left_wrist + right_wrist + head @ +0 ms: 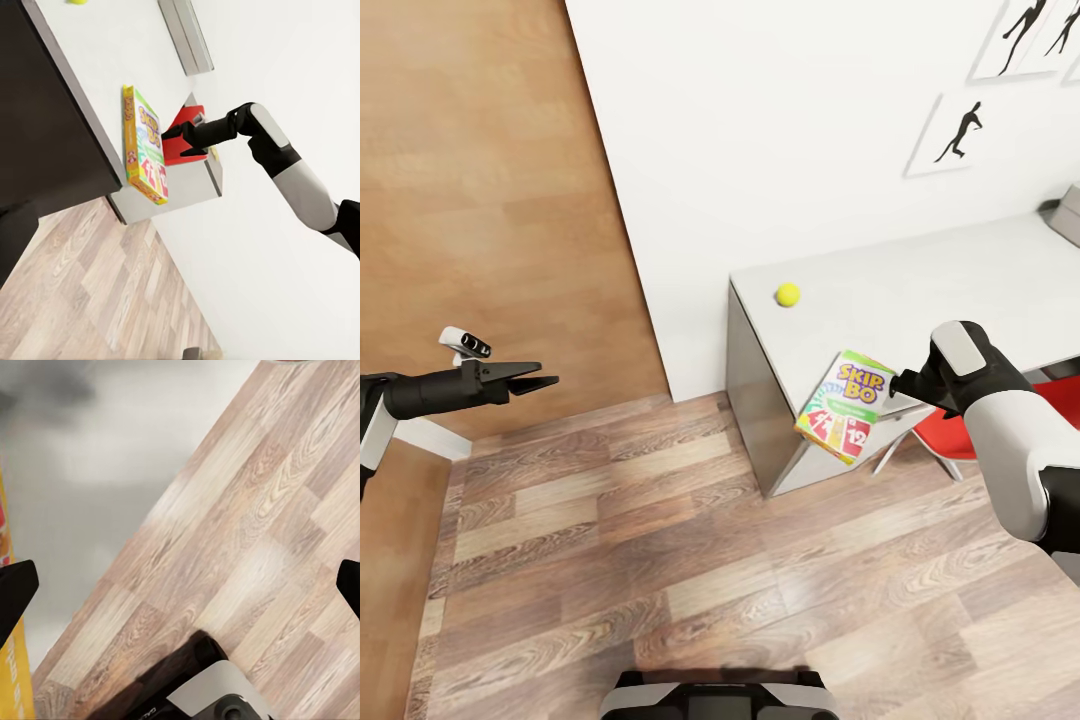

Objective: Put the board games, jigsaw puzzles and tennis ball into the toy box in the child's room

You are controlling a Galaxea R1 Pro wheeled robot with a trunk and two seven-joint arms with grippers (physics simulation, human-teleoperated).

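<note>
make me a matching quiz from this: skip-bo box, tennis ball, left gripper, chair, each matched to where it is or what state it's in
Things:
1. Skip-Bo box
2. tennis ball
3. left gripper
4. chair

Places or states:
A. resting on the table near the wall
B. holding nothing, over the wood floor
C. red, tucked under the table
D. jutting over the table's corner, beside the right gripper

Pairs: 1-D, 2-A, 3-B, 4-C

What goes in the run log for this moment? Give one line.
right gripper: open, empty, beside SKIP-BO box on table corner | left gripper: open, empty | ball: on table
</note>
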